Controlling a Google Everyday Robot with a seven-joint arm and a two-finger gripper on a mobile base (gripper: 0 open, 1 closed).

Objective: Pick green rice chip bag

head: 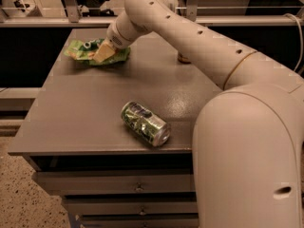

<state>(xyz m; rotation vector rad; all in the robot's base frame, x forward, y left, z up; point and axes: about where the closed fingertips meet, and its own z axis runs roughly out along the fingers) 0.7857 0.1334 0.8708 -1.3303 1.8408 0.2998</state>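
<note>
The gripper (103,53) sits on the crinkly green rice chip bag (78,51) at the table's (85,113) far left corner; I cannot tell its grasp. A dented can (145,123) lies near the front edge

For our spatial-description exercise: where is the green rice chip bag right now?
In the camera view, the green rice chip bag lies at the far-left corner of the table, under the gripper; the crushed can lies apart, near the front edge.

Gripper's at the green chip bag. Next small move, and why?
Probably a slight straight-up lift, once the grasp is secure. The gripper sits on the green rice chip bag, which lies at the far left corner of the table. The crushed can is well clear near the front edge, so nothing blocks a vertical lift.
</note>
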